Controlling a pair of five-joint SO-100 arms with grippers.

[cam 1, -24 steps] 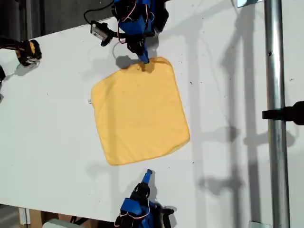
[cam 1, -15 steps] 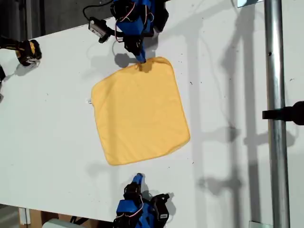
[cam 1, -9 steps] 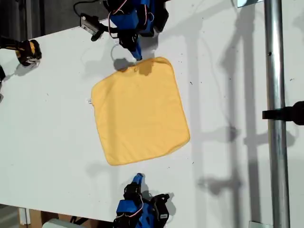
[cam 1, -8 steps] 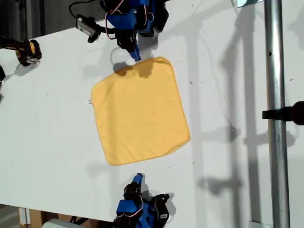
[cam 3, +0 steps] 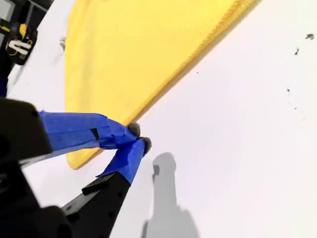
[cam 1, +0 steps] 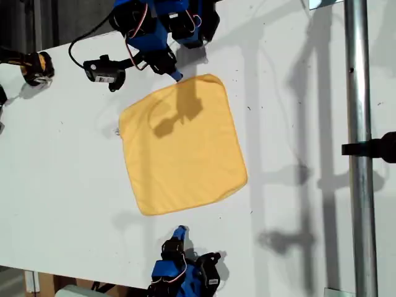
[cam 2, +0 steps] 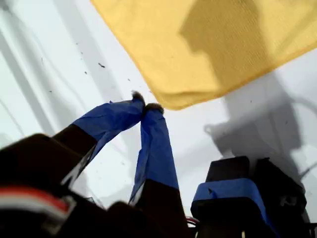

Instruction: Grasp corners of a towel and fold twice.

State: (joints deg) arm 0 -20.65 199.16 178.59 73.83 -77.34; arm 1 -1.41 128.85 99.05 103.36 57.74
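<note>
While both arms stand off it, the towel (cam 1: 182,148) lies flat and unfolded on the white table (cam 1: 62,185), near the middle of the exterior view. It is close to square, so no long axis can be told. It sits slightly turned, its edges tilted against the table's edges. All four corners lie down on the surface, none lifted.

My first gripper (cam 1: 175,75) is at the top of the exterior view. Its arm reaches down from the far table edge, and its wrist camera is swung out toward the exterior view's left. The tip is just beside the towel's upper edge. In the first wrist view the blue-taped fingers (cam 2: 153,144) meet at the tips with nothing between them, just off a rounded corner (cam 2: 181,101). The arm's shadow falls on the cloth.

My second gripper (cam 1: 179,231) is at the bottom of the exterior view, pointing toward the towel's lower edge and apart from it. In the second wrist view its tips (cam 3: 139,138) are pressed together and empty, beside the hem near a corner (cam 3: 74,161).

A metal pole (cam 1: 356,154) runs down the exterior view's right.
</note>
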